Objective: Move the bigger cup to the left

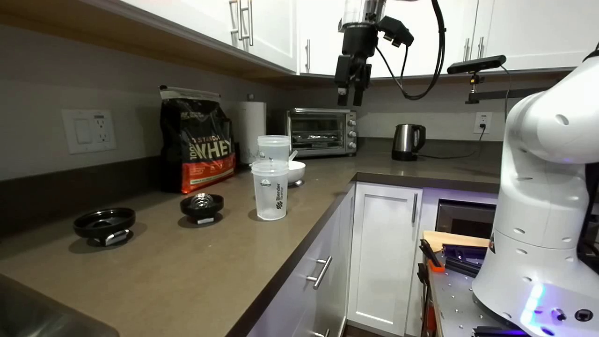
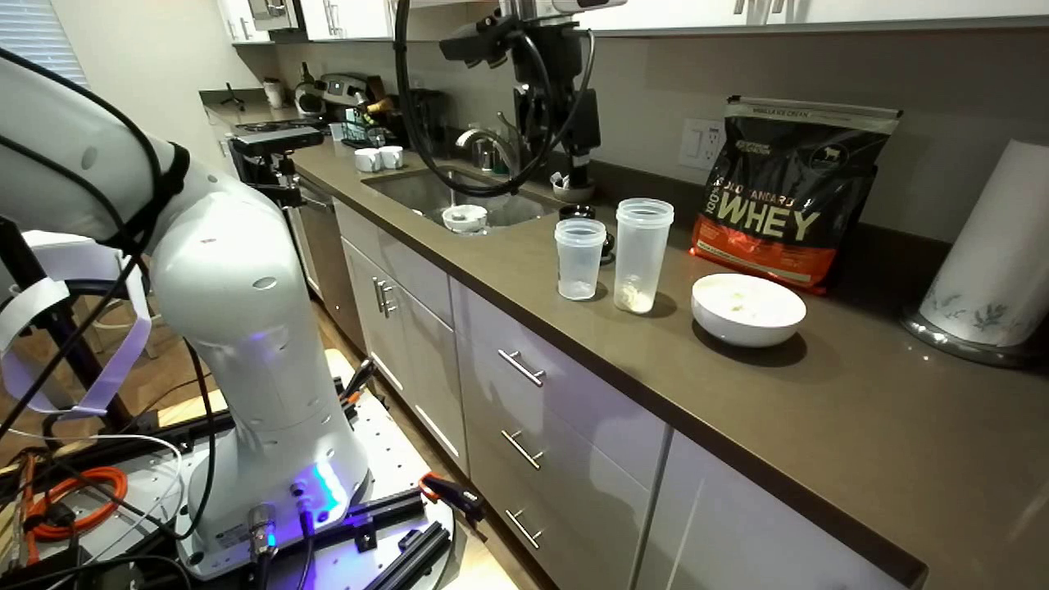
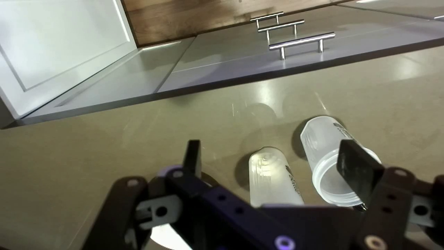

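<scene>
The bigger cup [image 2: 642, 258] is tall, tapered and translucent white, upright on the counter, with pale stuff at its bottom. In an exterior view its upper part [image 1: 273, 147] shows behind the shorter cup [image 1: 271, 194]. The shorter cup [image 2: 579, 260] stands close beside it. My gripper [image 1: 350, 99] hangs well above the counter, apart from both cups; it also shows in an exterior view [image 2: 578, 168]. In the wrist view the gripper [image 3: 271, 152] is open and empty. Between its fingers shows the bigger cup [image 3: 272, 177], its top hidden by the gripper body. The right finger partly covers the shorter cup [image 3: 321, 139].
A white bowl [image 2: 747, 311] stands near the bigger cup. A whey bag [image 2: 791, 197] and a paper towel roll [image 2: 996, 246] stand by the wall. Two black lids [image 1: 105, 223] [image 1: 202, 206] lie past the shorter cup. Upper cabinets [image 1: 269, 28] overhang the counter [image 1: 210, 262].
</scene>
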Motion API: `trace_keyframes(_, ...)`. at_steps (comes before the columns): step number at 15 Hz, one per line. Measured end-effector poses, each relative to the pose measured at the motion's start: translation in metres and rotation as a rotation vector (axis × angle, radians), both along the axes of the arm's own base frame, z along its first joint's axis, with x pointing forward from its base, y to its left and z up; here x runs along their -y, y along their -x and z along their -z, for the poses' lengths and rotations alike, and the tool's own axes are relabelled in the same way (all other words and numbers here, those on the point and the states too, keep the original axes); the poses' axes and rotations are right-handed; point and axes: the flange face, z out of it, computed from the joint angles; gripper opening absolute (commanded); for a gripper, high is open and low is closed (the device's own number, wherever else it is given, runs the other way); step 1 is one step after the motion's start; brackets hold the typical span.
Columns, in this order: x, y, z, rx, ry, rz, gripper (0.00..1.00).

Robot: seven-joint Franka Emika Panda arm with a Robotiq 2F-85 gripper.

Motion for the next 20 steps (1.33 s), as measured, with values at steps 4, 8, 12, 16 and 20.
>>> trace_keyframes(4, 0.000, 0.000, 0.000, 0.000, 0.000, 0.000, 1.00)
trace_keyframes(8, -0.004, -0.004, 0.004, -0.006, -0.008, -0.012, 1.00)
trace_keyframes(12, -0.016, -0.025, 0.016, 0.011, -0.026, -0.042, 1.00)
trace_keyframes(16, -0.032, -0.055, 0.027, 0.039, -0.024, -0.087, 1.00)
trace_keyframes(20, -0.054, -0.087, 0.034, 0.016, -0.010, -0.143, 1.00)
